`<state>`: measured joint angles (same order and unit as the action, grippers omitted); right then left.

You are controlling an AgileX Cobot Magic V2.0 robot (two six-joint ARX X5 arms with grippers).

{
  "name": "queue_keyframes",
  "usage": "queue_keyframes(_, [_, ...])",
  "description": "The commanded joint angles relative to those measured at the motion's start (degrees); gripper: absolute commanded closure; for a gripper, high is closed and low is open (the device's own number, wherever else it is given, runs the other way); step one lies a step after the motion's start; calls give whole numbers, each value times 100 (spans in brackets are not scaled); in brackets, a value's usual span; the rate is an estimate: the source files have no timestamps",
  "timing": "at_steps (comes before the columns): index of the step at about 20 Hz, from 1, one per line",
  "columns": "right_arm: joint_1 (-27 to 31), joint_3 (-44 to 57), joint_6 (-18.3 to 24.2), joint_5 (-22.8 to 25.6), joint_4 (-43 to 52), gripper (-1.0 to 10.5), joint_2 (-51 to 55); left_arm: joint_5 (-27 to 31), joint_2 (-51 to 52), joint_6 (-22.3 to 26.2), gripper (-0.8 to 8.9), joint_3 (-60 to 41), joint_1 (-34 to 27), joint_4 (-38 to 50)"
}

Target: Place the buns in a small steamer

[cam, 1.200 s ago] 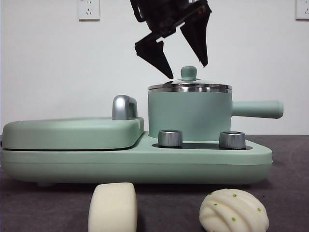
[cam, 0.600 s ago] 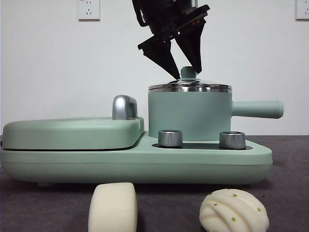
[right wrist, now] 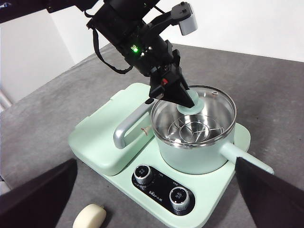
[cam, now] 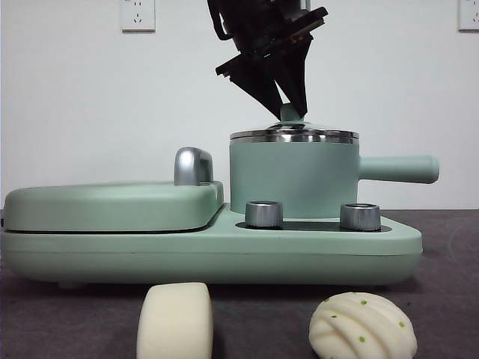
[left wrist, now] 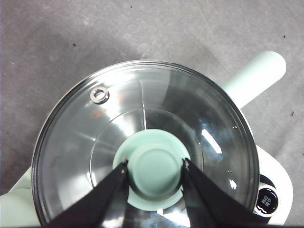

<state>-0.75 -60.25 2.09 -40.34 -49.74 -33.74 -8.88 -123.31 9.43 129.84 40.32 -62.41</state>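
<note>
The small steamer [cam: 292,179] stands on the right half of the mint-green cooker, its long handle [cam: 397,168] pointing right and its glass lid [left wrist: 142,109] on. My left gripper [cam: 288,112] comes down from above and is shut on the lid's green knob [left wrist: 155,170], one jaw touching each side. Two buns lie on the table in front of the cooker: a smooth plain one [cam: 174,321] and a ridged one with green specks [cam: 362,327]. My right gripper [right wrist: 154,197] hangs open high above the near side of the cooker; the smooth bun [right wrist: 89,217] shows below it.
A flat griddle cover [cam: 112,206] with a chrome handle [cam: 192,166] fills the cooker's left half. Two steel dials [cam: 263,213] [cam: 360,216] face front below the pot. A wire rack [right wrist: 192,129] lies inside the pot. Grey tabletop surrounds the cooker.
The left gripper came down slightly over the lid and its jaws closed from wide open onto the knob. Buns and steamer have not moved.
</note>
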Motion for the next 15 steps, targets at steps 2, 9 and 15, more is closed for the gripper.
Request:
queue_keyframes(2, [-20,-94,-61,-17,33,401,-28,33,-179,39,795,175,68,-7])
queue_keyframes(9, [-20,-94,-142,-20,35,401,-28,35,-177,-7,795,881,42,-584])
queue_keyframes(15, [-188,-129,-796,-205,-164,402,-459,111,-175,-118,795,1635,-72,-1091])
